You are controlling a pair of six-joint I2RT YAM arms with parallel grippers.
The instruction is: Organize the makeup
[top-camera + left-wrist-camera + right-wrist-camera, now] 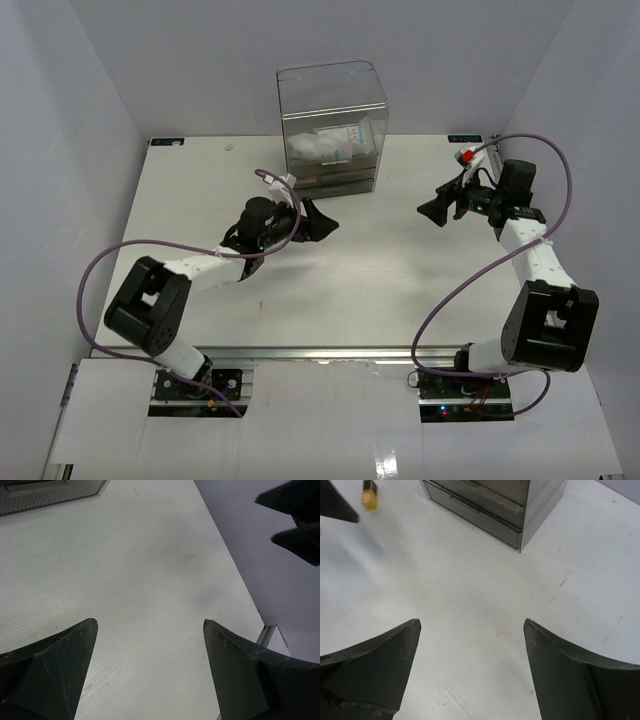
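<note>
Top external view: white bags lie inside drawer box (330, 85). Left gripper (318, 220) and right gripper (432, 209) sit before the box, jaws apart, empty. Early step, apparently; small yellow object (369, 495) beside box needs checking.

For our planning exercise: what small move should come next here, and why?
Probably ease the left hand toward the drawers at the bottom of the box: that hand is open and empty, while the small yellow item still lies on the table.

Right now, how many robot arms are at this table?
2. The left arm reaches toward the clear drawer box; the right arm stretches along the right side of the table. None seem hidden.
</note>
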